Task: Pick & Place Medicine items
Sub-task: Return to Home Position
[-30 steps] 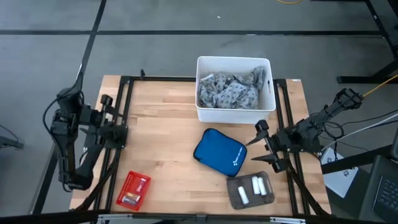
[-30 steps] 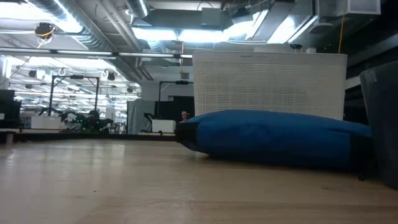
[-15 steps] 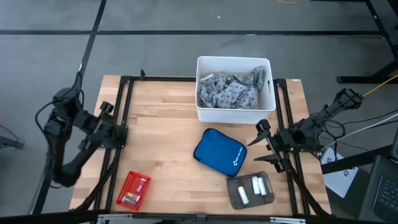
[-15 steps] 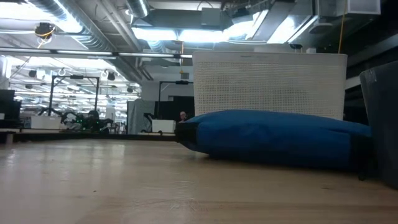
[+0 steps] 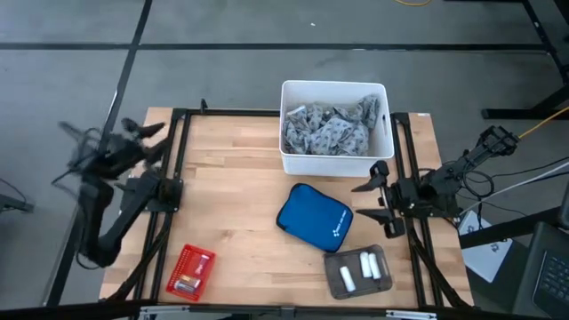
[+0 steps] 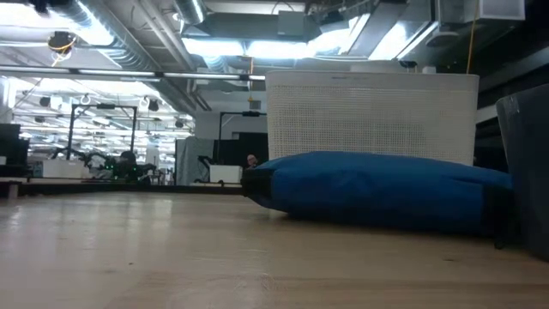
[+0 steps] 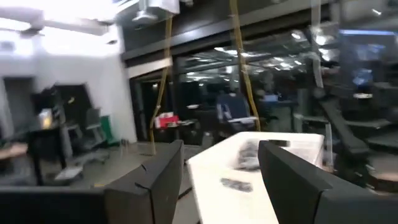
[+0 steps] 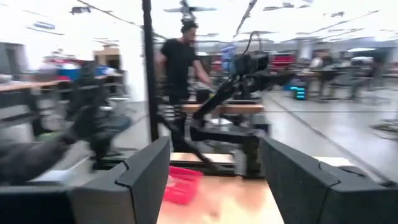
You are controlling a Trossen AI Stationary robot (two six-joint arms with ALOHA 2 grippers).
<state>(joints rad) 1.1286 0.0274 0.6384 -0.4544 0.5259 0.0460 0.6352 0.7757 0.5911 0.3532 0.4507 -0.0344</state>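
High view: left gripper (image 5: pixel 153 135) and right gripper (image 5: pixel 366 203) both gape empty; white rolls (image 5: pixel 364 264) lie binned beside the right one; likely homing; next, the left arm need only reach out toward the table's back left, the right stay held out.

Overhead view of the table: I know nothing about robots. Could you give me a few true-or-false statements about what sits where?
1. Three white rolls lie in the dark bin. True.
2. The blue pouch lies inside the white bin. False: it lies on the table, between the two bins.
3. The white bin holds grey patterned cloth. True.
4. The right hand grips a roll. False: it is open and empty, beside the pouch.
5. The left hand hangs over the red tray. False: it is open, up by the table's left edge.
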